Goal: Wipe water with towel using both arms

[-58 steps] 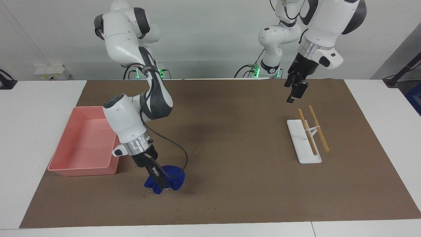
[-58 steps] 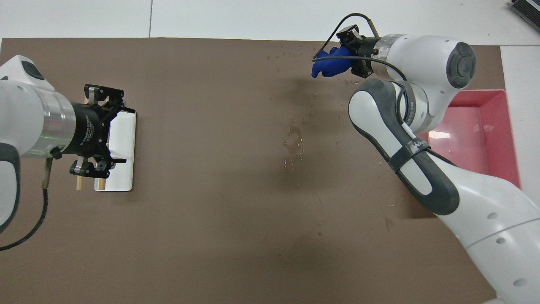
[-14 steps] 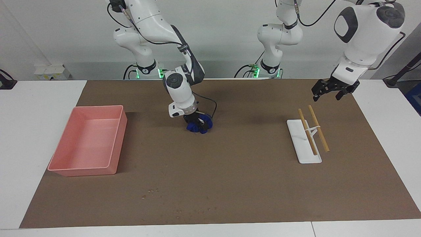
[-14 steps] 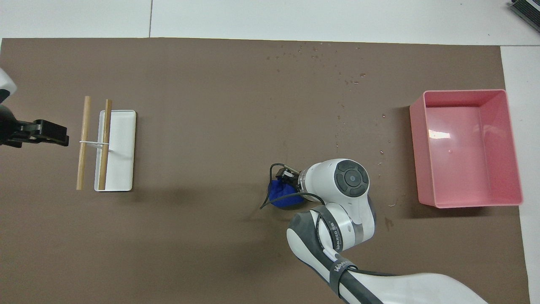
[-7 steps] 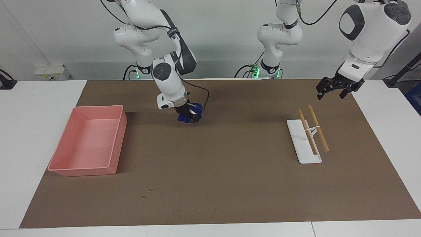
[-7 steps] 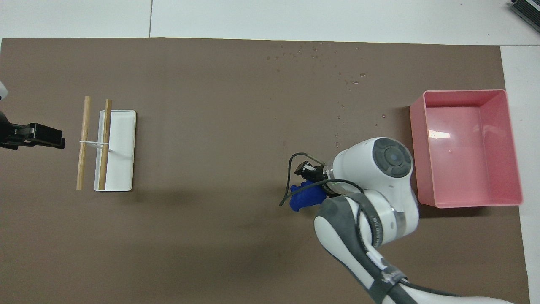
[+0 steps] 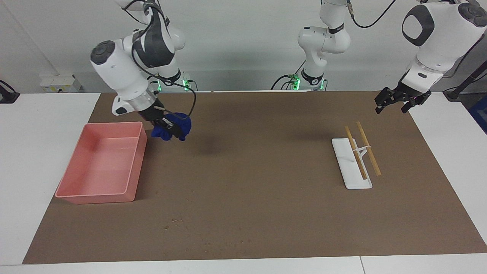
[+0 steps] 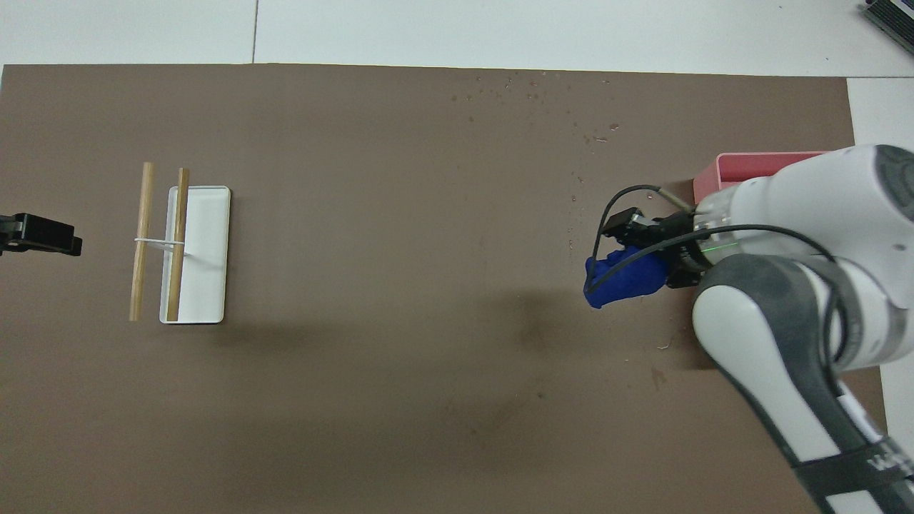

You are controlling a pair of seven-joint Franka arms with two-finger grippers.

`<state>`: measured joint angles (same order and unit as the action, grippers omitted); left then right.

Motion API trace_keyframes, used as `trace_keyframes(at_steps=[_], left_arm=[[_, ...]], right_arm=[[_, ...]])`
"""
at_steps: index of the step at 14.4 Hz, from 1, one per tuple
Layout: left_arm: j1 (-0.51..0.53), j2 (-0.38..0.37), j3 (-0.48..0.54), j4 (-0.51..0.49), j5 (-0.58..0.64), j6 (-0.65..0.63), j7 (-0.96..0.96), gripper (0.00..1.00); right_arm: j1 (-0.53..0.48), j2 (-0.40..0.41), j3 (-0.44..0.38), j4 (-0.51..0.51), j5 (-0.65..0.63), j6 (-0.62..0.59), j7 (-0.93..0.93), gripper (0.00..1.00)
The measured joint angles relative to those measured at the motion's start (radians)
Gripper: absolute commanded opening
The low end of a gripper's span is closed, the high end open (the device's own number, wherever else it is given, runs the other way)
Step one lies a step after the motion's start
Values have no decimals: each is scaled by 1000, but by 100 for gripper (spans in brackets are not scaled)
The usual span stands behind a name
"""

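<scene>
The towel [image 7: 185, 124], a dark blue wad, hangs in my right gripper [image 7: 170, 129], which is shut on it. It is held above the brown mat, beside the corner of the pink tray [image 7: 76, 198] nearest the robots. In the overhead view the towel [image 8: 623, 280] sticks out of the right gripper [image 8: 646, 250] next to the tray's wall [image 8: 757, 164]. My left gripper [image 7: 395, 105] is open and empty, waiting over the mat's edge at the left arm's end; its tip also shows in the overhead view [image 8: 43, 235]. Small water drops [image 8: 594, 137] dot the mat.
A white rectangular dish [image 7: 352, 179] lies on the mat toward the left arm's end, with two wooden sticks [image 7: 370, 152] tied by a white band across it. It also shows in the overhead view [image 8: 207, 285]. More drops [image 7: 175, 221] lie far from the robots.
My right arm has lifted the towel off the middle of the mat and carried it toward the pink tray. My left gripper has drifted slightly toward the table's end.
</scene>
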<state>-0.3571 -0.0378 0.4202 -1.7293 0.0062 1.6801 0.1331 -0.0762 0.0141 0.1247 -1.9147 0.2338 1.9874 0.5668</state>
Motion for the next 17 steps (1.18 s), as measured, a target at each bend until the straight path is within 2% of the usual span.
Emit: trace_keyframes(at_steps=[4, 6, 9, 11, 13, 14, 17], left_arm=[[6, -2, -17, 0, 0, 12, 3, 100], [55, -2, -75, 0, 0, 14, 3, 100], [146, -2, -175, -2, 0, 19, 3, 100], [168, -2, -197, -4, 0, 19, 3, 100], [169, -2, -197, -4, 0, 20, 3, 100], [170, -2, -199, -4, 0, 23, 3, 100], [219, -2, -253, -4, 0, 32, 3, 100]], right_arm=[[-154, 43, -2, 0, -118, 5, -220, 0], [-226, 73, -2, -16, -146, 32, -341, 0], [-308, 112, -2, -87, -215, 125, -495, 0], [-317, 139, -1, -137, -288, 192, -520, 0], [-315, 152, 6, -173, -333, 231, -529, 85], [-314, 153, 8, -182, -343, 233, -535, 97], [-311, 149, 12, -179, -346, 218, -546, 98]])
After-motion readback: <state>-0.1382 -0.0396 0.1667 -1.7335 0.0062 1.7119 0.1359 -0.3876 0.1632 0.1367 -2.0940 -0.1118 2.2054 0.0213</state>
